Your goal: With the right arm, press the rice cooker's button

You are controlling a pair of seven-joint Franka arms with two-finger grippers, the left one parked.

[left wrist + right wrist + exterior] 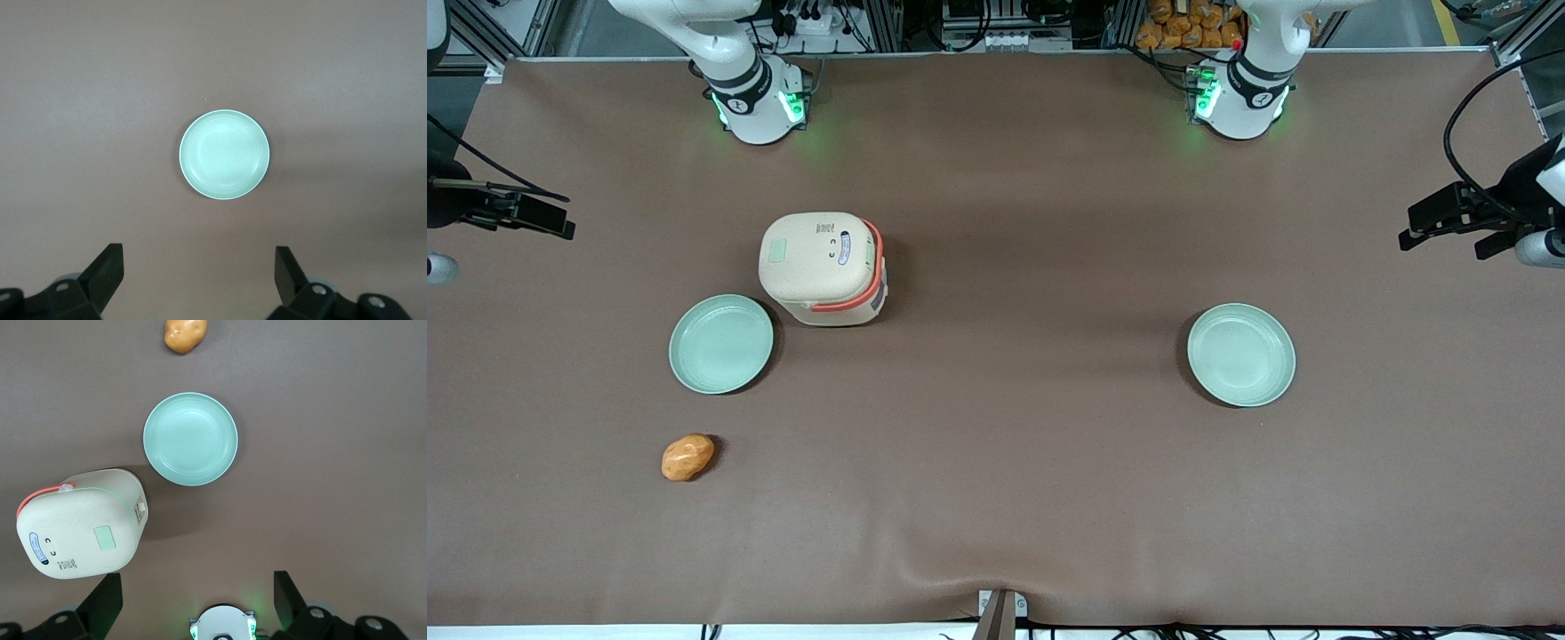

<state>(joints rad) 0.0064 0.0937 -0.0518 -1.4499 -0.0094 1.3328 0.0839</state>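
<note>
The cream-beige rice cooker [823,267] stands on the brown table with its lid shut and a coral-orange handle band along one side. Its lid carries a pale green rectangular patch [778,251]. In the right wrist view the rice cooker [80,523] lies far below, off to the side of one black finger [107,597]. My right arm's gripper [197,577] hangs high above the table, open and holding nothing, clear of the cooker. In the front view its black body [534,213] shows at the working arm's edge of the table.
A pale green plate [721,344] sits beside the cooker, nearer the front camera. An orange-brown potato-like lump [687,456] lies nearer still. Another green plate [1241,355] lies toward the parked arm's end. The working arm's base [756,107] stands at the table's back edge.
</note>
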